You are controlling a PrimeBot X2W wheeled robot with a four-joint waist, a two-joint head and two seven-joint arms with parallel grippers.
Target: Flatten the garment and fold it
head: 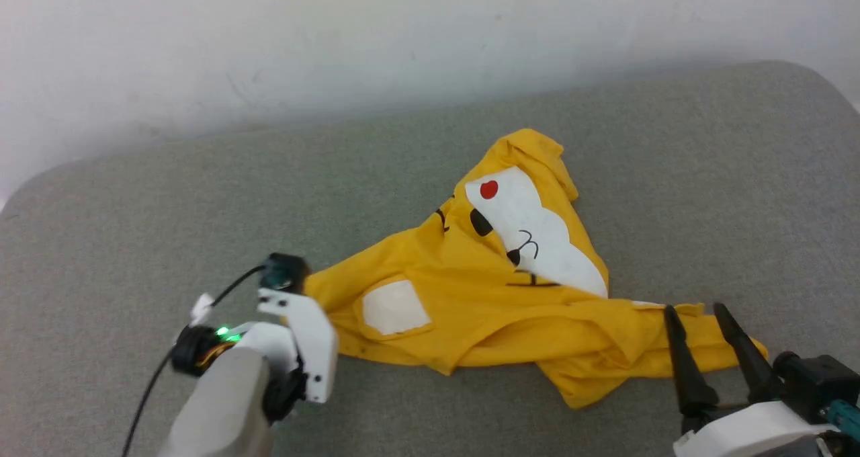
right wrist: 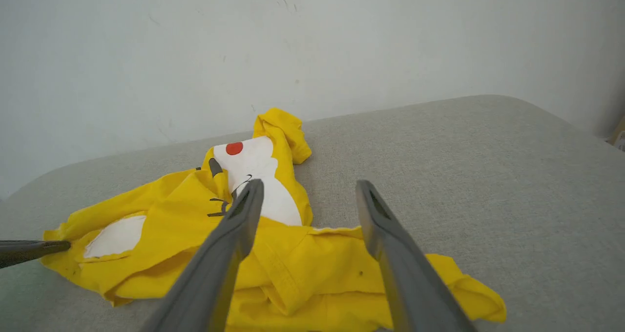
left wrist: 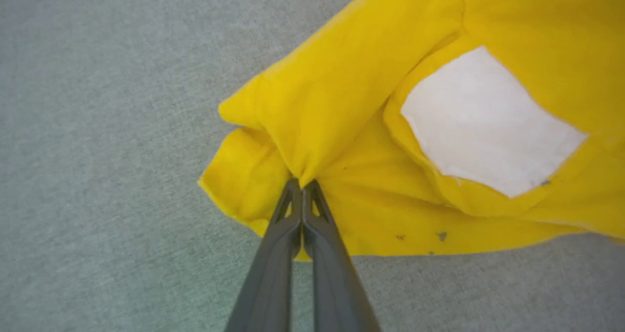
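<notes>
Left wrist view, left claw (left wrist: 302,183) pinching crumpled yellow garment (left wrist: 342,127), right claw (right wrist: 310,185) wide

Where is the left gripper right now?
Lower left of the head view, the left gripper is shut on the garment edge, beside the white square patch.

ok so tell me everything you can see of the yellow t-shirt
The yellow T-shirt looks like soft cotton, printed with a cartoon face: white band, red dot, black marks, plus a white patch. It lies crumpled and bunched on the grey padded surface. The left hand is shut on its left end; the open right hand is poised at its right end.
</notes>
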